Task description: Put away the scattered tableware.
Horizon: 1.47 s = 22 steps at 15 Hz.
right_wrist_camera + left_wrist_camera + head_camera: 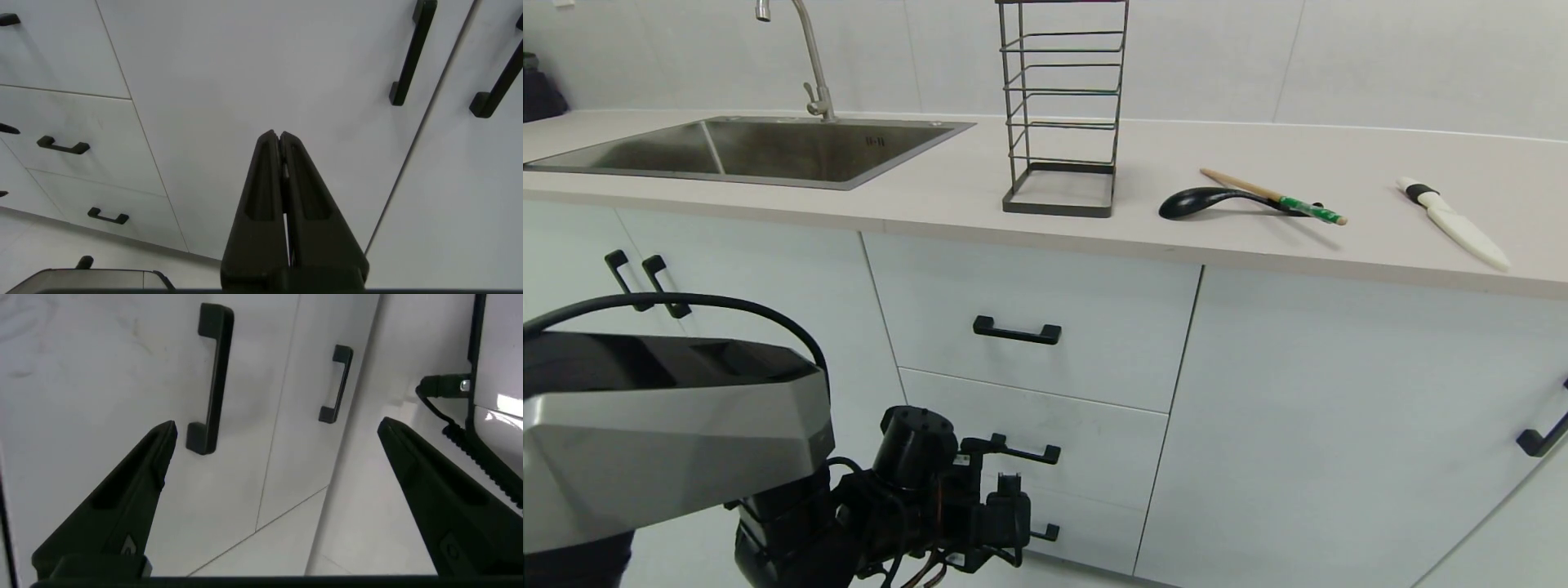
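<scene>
Risk begins low: the left gripper point(276, 429) is held with jaws wide apart before the cabinet handles point(211, 380), and the right gripper point(280, 139) with jaws pressed together on nothing before the cabinet fronts point(245, 65). Both are set well below the desk point(931, 204), so a handle or the desk edge could be struck on the way up. On the desk, the white knife point(1454, 222) lies near the front edge and could be pushed over. Farther back, the black spoon point(1209, 200) is crossed by the chopsticks point(1270, 196); if one is lifted, the other may be dragged. The wire rack point(1062, 114) is judged easily tipped
</scene>
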Motion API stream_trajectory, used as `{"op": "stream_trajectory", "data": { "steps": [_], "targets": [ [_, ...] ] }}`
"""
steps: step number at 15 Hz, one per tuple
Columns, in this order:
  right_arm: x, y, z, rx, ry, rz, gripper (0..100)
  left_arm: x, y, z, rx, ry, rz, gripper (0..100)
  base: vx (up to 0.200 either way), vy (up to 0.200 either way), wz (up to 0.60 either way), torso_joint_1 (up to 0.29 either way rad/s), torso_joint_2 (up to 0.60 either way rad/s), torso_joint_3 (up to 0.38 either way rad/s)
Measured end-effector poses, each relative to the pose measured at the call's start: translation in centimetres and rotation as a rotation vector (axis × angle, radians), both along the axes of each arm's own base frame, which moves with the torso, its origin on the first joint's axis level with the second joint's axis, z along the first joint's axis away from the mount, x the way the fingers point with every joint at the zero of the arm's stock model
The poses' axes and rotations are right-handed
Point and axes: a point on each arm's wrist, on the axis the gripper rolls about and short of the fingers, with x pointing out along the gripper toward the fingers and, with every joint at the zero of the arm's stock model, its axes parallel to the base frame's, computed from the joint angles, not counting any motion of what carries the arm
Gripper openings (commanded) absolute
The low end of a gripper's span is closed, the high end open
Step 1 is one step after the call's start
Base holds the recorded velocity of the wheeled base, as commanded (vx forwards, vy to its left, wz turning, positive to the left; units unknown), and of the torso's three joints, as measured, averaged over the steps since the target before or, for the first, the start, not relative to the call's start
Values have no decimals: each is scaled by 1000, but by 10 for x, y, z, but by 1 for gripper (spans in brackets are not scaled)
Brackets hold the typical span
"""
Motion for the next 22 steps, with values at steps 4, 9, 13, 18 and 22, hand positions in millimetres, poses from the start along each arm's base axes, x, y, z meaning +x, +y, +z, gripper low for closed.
{"op": "stream_trajectory", "data": {
  "steps": [4, 9, 13, 18, 22],
  "targets": [
    [0, 0, 0, 0, 0, 0, 0, 17, -12, -8, -12, -18, -2, 100, 0, 0, 0, 0, 0, 0],
    [0, 0, 0, 0, 0, 0, 0, 31, -20, -25, -12, -15, 2, 100, 0, 0, 0, 0, 0, 0],
    [0, 0, 0, 0, 0, 0, 0, 43, -25, -34, -17, -23, 8, 100, 0, 0, 0, 0, 0, 0],
    [0, 0, 0, 0, -1, -1, 0, 49, -19, -44, -7, -4, 31, 100, 0, 0, 0, 0, 0, 0],
    [0, 0, 0, 0, 0, 0, 0, 49, -18, -52, 1, 12, 31, 100, 0, 0, 0, 0, 0, 0]
  ]
}}
